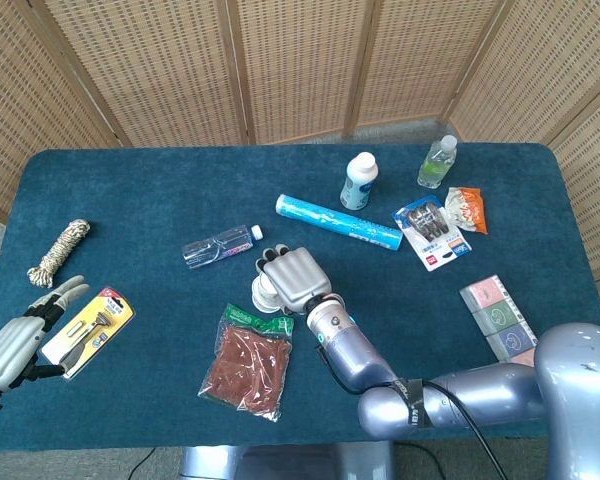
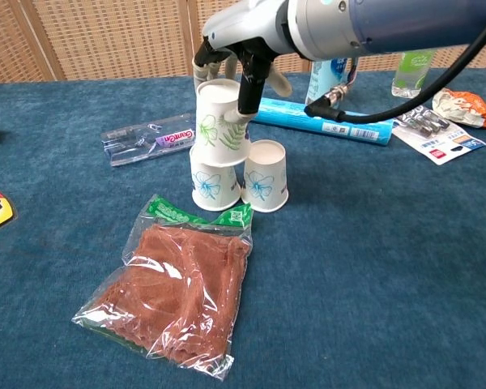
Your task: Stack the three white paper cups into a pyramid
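Two white paper cups stand upside down side by side on the blue table, the left base cup (image 2: 211,184) and the right base cup (image 2: 266,176). My right hand (image 2: 241,58) grips the third cup (image 2: 219,130) from above. That cup is upside down, slightly tilted, and sits over the left base cup, not over the gap between the two. From the head, my right hand (image 1: 294,280) hides most of the cups; only a cup edge (image 1: 264,296) shows. At the table's near left corner my left hand (image 1: 22,338) lies open, holding nothing.
A clear bag of brown cloth (image 2: 178,288) lies just in front of the cups. A flattened water bottle (image 2: 150,136) and a blue tube (image 2: 332,121) lie behind them. Bottles (image 1: 358,180), packets (image 1: 435,232), a pill box (image 1: 508,338), a rope (image 1: 60,250) and a razor pack (image 1: 92,326) lie around.
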`<state>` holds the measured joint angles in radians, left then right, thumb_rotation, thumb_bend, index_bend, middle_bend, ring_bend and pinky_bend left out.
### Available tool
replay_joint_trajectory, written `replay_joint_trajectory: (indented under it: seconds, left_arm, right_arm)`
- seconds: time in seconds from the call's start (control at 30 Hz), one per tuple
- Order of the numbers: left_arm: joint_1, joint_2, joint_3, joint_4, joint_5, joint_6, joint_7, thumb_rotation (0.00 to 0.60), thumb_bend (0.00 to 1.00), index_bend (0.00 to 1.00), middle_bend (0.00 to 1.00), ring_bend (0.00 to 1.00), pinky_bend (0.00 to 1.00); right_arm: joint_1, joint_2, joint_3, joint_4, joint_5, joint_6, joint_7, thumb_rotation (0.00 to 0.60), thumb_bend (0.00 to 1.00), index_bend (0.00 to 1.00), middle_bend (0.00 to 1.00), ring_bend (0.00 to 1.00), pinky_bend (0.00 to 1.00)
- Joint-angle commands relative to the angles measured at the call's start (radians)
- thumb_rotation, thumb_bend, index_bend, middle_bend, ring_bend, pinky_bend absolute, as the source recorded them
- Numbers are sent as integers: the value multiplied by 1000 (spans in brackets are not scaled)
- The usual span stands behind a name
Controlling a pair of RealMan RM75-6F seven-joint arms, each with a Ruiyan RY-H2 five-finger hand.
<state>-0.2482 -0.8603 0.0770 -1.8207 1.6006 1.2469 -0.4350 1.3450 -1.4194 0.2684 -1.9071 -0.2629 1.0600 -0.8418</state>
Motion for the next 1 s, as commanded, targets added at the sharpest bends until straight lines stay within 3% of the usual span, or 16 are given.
replay_joint_trajectory:
  seconds: [0.03, 0.47, 0.87, 1.0]
  left_arm:
    - [0, 0, 0, 2, 0, -2, -2, 600, 485, 0, 0, 0, 103]
    - [-3, -4, 1, 12, -1, -14, -12, 600, 485, 0, 0, 0, 103]
    - [-13, -12, -4, 17, -1, -25, -19, 600, 486, 0, 0, 0, 104]
    - [-14, -12, -5, 15, 1, -26, -17, 600, 486, 0, 0, 0, 104]
  right_arm:
    - [6, -3, -6, 7, 3, 4, -2, 600, 449, 296, 209, 176, 735]
    - [27, -13, -27, 40, 24, -1, -4, 600, 446, 277, 202, 174, 713]
    - [44, 16, -47, 13, 59, -3, -28, 600, 437, 132, 122, 124, 640]
    - [44, 26, -49, 2, 61, -4, -22, 600, 439, 127, 120, 122, 635]
